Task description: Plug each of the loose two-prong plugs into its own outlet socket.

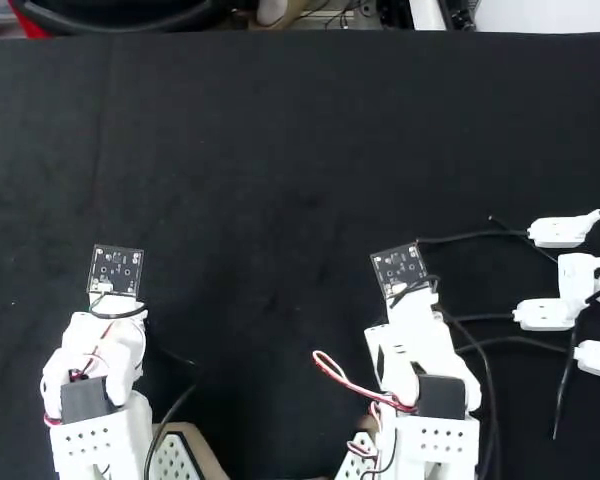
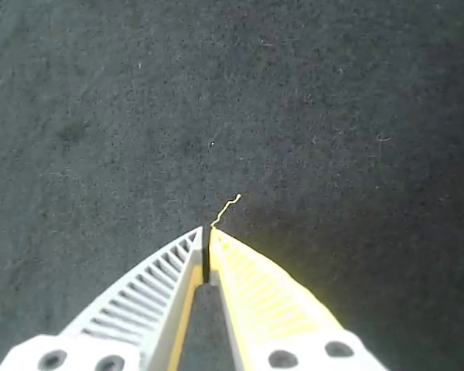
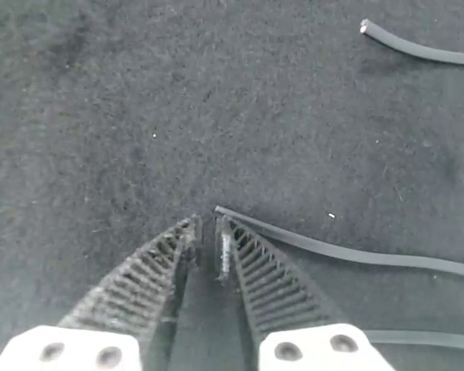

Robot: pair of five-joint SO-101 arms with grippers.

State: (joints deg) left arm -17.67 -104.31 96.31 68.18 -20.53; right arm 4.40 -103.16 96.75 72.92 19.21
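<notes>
Plainly, we are at or near the end, and as far as we can judge the plugs are plugged in. The black cloth table (image 1: 280, 150) stretches across the high view. The left arm (image 1: 95, 380) and right arm (image 1: 425, 370) sit folded at its near edge, well apart from each other.

The task's things lie near the right arm at the table's right edge. They form a loose cluster of white plug and socket housings (image 1: 578, 275) trailing black cords (image 1: 470, 238). We cannot tell which housings are plugs and which are sockets. Two of them lie touching or just beside one another, and we cannot make out any bare prongs.

The left gripper (image 2: 207, 236) hangs over bare cloth with its fingers pressed together on nothing. The right gripper (image 3: 205, 228) has its fingers drawn almost together, with a slim gap and nothing in it. One cord's loose end (image 3: 220, 210) lies just beside its tips.

We judge that no plug is left to do: each seems to be pushed into its socket.
</notes>
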